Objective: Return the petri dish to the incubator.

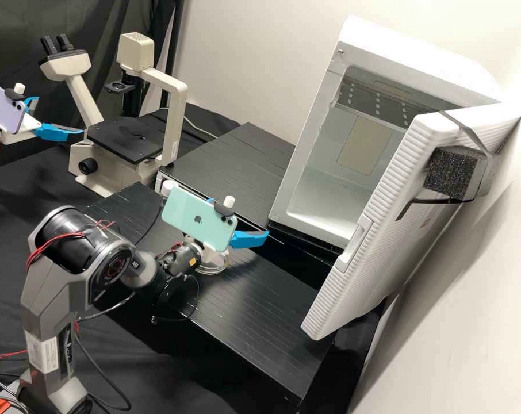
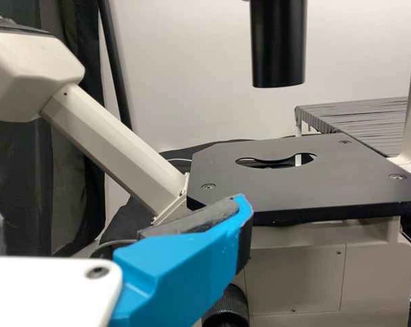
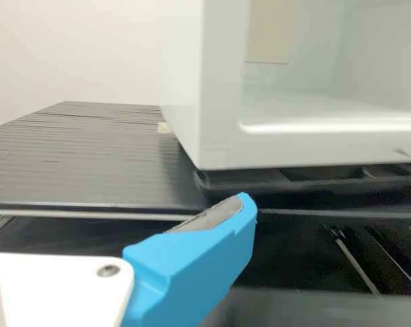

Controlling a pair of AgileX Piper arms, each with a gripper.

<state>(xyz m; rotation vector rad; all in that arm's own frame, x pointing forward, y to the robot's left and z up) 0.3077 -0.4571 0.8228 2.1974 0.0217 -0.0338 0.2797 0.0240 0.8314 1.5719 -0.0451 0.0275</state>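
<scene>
My left gripper (image 1: 60, 115) is open beside the microscope at the back left; in the left wrist view the gripper (image 2: 118, 218) has one blue finger in front of the black stage. Over the bench, my right gripper (image 1: 240, 216) is open with nothing visible between its fingers. A clear round dish (image 1: 215, 268) lies on the bench below it, partly hidden by the phone and wrist. In the right wrist view the gripper (image 3: 117, 206) faces the lower corner of the white incubator (image 3: 222, 146). The incubator (image 1: 299, 167) stands open in the high view.
The ribbed incubator door (image 1: 381, 207) swings out at the right, with a black foam block (image 1: 451, 172) strapped on. The microscope stage (image 1: 125, 138) is at the back left. A raised black platform (image 1: 237, 164) lies between microscope and incubator.
</scene>
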